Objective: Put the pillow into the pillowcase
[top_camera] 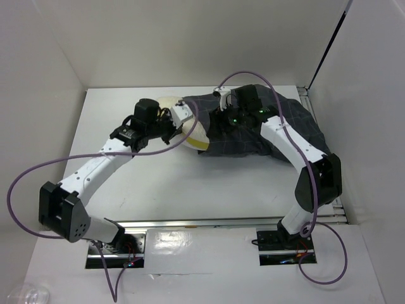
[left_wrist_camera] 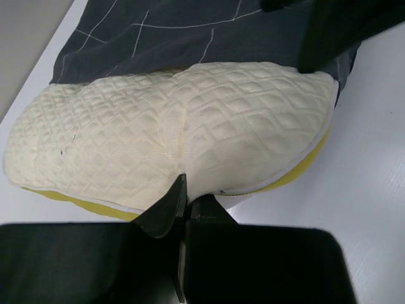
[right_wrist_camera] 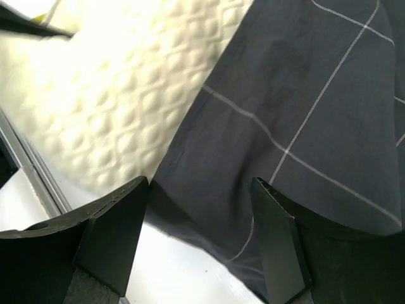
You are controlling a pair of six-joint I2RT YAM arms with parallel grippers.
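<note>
**Top view.** The soft, quilted cream-white pillow (top_camera: 188, 130) with yellow piping lies at the far middle of the white surface (top_camera: 190, 183). Its right part is inside the dark charcoal-grey cloth pillowcase (top_camera: 304, 117) with a thin light grid, and its left end sticks out. Your left claw (top_camera: 169, 126) is at that exposed end. Your right claw (top_camera: 218, 117) is over the case mouth. Judgement: insertion is partly done.

**Left wrist view.** The left claw (left_wrist_camera: 183, 196) is pinched narrow on the near edge of the pillow (left_wrist_camera: 190, 126), the fabric puckering at the tips. The pillowcase (left_wrist_camera: 177, 31) hem runs across the far side. This grip probably serves to push the bulk toward the opening.

**Right wrist view.** The right claw (right_wrist_camera: 197, 190) stands wide and holds nothing. The pillowcase (right_wrist_camera: 304, 114) hem runs between its fingers, with the pillow (right_wrist_camera: 126, 82) beside it on the left and bare surface (right_wrist_camera: 183, 272) below. It looks placed to take the hem and draw it over. The risk is that you catch pillow and cloth together.
</note>
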